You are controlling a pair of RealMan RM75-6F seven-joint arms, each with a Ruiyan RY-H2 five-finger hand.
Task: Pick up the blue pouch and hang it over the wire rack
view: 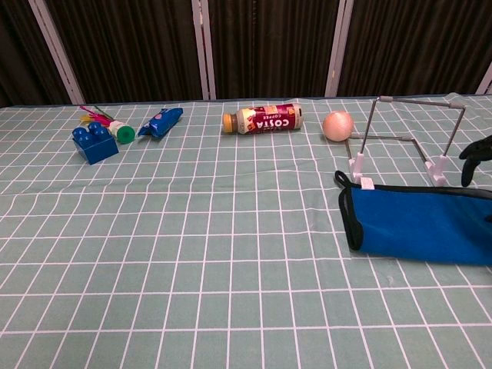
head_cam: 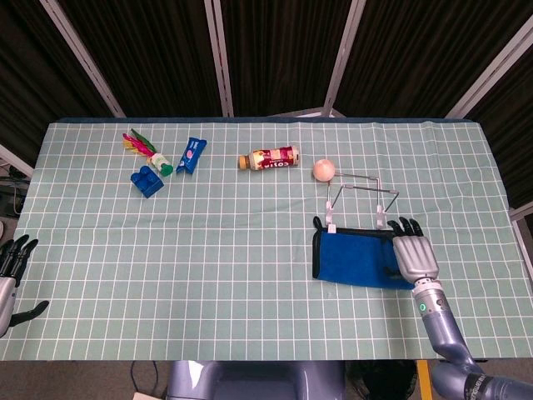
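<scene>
The blue pouch (head_cam: 354, 258) lies flat on the checked cloth at the right, its black-trimmed opening facing left; the chest view shows it too (view: 419, 227). Just behind it stands the wire rack (head_cam: 362, 196), upright on white feet (view: 407, 127). My right hand (head_cam: 414, 250) hovers at the pouch's right end with fingers spread and nothing in it. Only its dark fingertips (view: 478, 154) show at the right edge of the chest view, raised above the pouch. My left hand (head_cam: 10, 262) hangs at the table's near left edge, fingers apart and empty.
A peach-coloured ball (head_cam: 324, 170) sits right beside the rack's far left corner. Further left along the back lie a coffee bottle (head_cam: 268, 158), a blue packet (head_cam: 191, 155), a feathered toy (head_cam: 146, 148) and a blue brick (head_cam: 147, 180).
</scene>
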